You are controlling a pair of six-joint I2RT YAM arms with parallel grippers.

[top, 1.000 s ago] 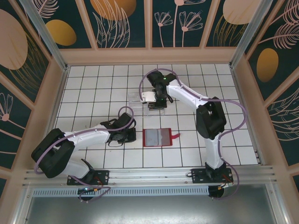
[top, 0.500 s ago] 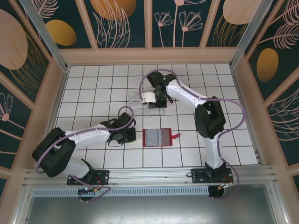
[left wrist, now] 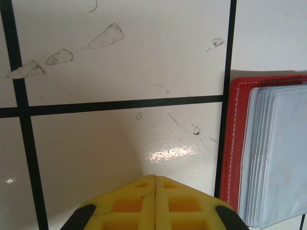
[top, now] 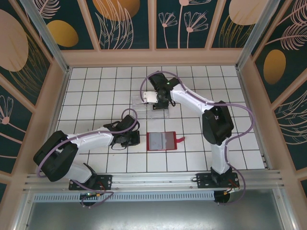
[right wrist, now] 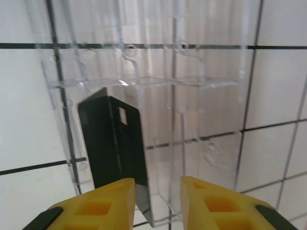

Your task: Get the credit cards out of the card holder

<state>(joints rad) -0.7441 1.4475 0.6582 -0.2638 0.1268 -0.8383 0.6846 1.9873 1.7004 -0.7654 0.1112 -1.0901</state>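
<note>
Right wrist view, right fingers [right wrist: 115, 201] apart beside credit card [right wrist: 110, 139], left fingers [left wrist: 155, 206] together

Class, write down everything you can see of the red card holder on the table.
The card holder is a small red wallet lying open and flat on the white tiled table. Its inside shows stacked grey-blue sleeves within a stitched red cover; a little red tab sticks out from its right edge. The shut left tool sits beside its left edge.
</note>
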